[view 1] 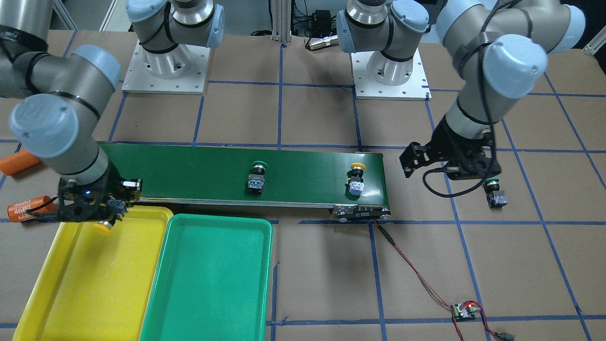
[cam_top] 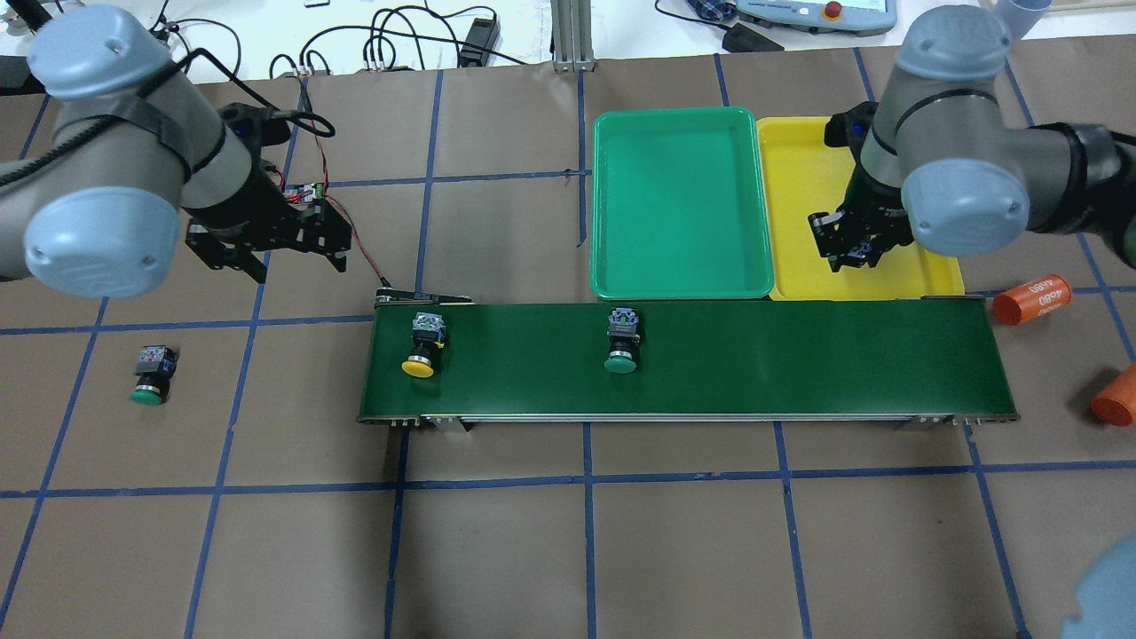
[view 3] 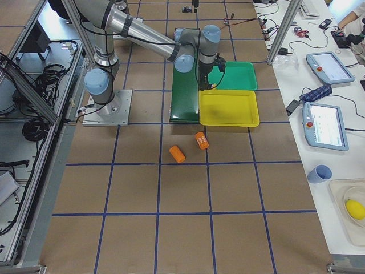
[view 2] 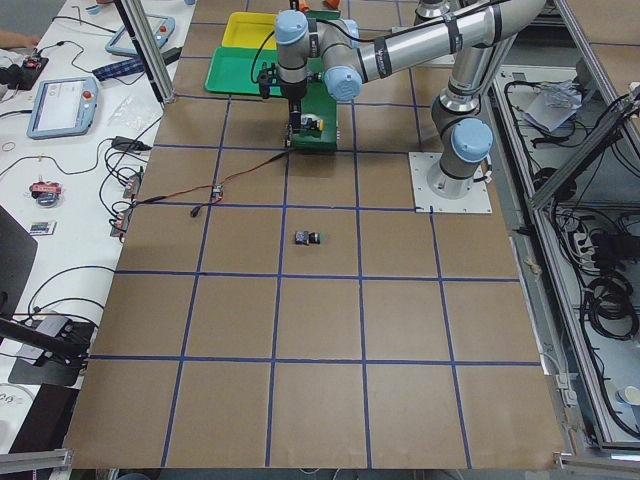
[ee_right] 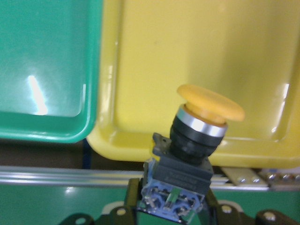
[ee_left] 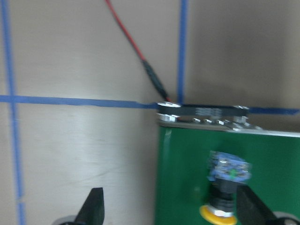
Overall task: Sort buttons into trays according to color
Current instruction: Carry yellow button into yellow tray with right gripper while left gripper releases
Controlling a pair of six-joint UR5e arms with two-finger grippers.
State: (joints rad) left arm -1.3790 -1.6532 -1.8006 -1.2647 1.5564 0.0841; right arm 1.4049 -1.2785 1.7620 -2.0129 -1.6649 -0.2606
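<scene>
My right gripper [view 1: 106, 218] is shut on a yellow-capped button [ee_right: 197, 136], held cap-out above the near edge of the yellow tray [cam_top: 799, 169]. The green tray [cam_top: 674, 204] lies beside it with nothing in it. On the conveyor belt [cam_top: 799, 355] stand a second yellow button [cam_top: 422, 342] and a green button [cam_top: 623, 342]. Another green button [cam_top: 153, 373] lies on the table off the belt's end. Above the table near that end of the belt hangs my left gripper [cam_top: 266, 253], open with nothing in it; its fingers [ee_left: 96, 206] frame the belt's corner.
Two orange cylinders [cam_top: 1029, 299] [cam_top: 1116, 397], one marked 4680, lie on the table beyond the belt's right end. A red wire runs from the belt's left end to a small circuit board [view 1: 464, 311]. Blue tape lines grid the brown table.
</scene>
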